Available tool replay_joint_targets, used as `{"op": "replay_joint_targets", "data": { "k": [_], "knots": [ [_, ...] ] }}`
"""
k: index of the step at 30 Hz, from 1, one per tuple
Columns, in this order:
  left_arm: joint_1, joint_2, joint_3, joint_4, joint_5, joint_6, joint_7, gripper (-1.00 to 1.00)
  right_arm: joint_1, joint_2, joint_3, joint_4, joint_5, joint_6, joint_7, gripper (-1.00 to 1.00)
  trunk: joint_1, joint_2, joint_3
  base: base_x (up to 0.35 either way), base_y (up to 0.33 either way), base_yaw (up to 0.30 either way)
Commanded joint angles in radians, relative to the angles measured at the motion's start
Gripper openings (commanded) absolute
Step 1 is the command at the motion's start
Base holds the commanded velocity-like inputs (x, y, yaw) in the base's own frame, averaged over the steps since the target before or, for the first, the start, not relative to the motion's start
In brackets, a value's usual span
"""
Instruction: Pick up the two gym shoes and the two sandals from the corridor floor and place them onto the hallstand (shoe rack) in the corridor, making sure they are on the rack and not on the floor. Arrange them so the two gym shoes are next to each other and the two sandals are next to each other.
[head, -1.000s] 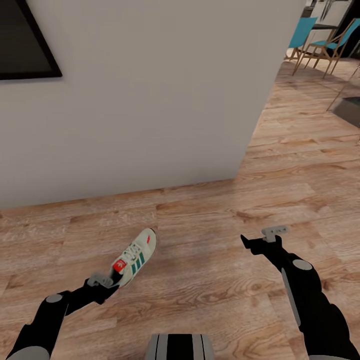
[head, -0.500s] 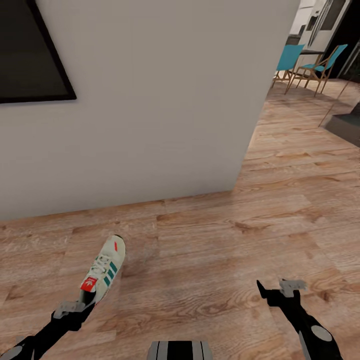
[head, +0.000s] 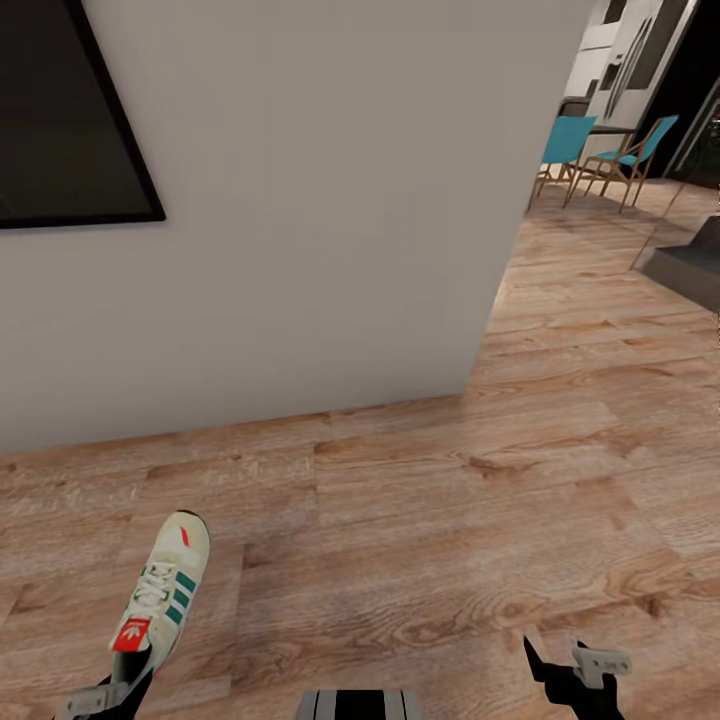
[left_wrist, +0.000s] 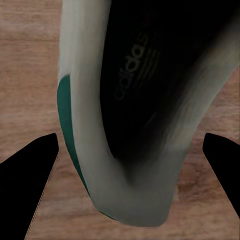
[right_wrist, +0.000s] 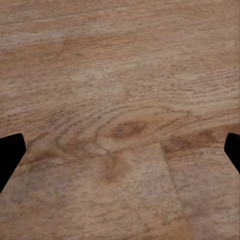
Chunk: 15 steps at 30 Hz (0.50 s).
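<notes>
White gym shoe (head: 160, 595), just one, with green stripes and a red-orange tongue, is held at its heel by the left gripper (head: 100, 697), toe aimed at the white wall (head: 320, 220) above the corridor floor (head: 420, 520). Right gripper (head: 572, 672) hangs over bare planks, fingers spread wide with nothing between them. Two teal chairs (head: 600, 155) sit beyond the wall's corner, and one black frame (head: 60, 120) hangs on the wall.

A pale wall (head: 330, 200) blocks the way ahead, its corner standing right of centre. Open corridor floor (head: 560, 400) runs past that corner toward blue chairs (head: 590, 150) and a dark low block (head: 690, 262) beyond.
</notes>
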Motion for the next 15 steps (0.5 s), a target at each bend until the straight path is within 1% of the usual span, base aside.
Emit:
{"op": "replay_joint_targets", "data": {
  "k": [1, 13, 15],
  "knots": [
    [0.007, 0.0, 0.01, -0.003, -0.008, -0.007, -0.006, -1.0, -0.001, 0.0, -0.008, 0.01, 0.009, -0.01, 0.007, 1.0, -0.001, 0.0, 0.005, 0.0, 0.0, 0.0],
    [0.018, 0.0, 0.013, 0.0, -0.008, -0.008, -0.005, -1.0, -0.001, -0.001, -0.009, 0.035, 0.009, -0.014, 0.003, 1.0, -0.006, 0.003, 0.07, 0.0, 0.0, 0.0],
    [0.018, -0.002, 0.018, 0.006, -0.008, -0.008, -0.005, -1.0, -0.001, -0.001, -0.009, 0.037, 0.009, -0.014, 0.003, 1.0, -0.007, 0.003, 0.081, 0.0, 0.0, 0.0]
  ]
}}
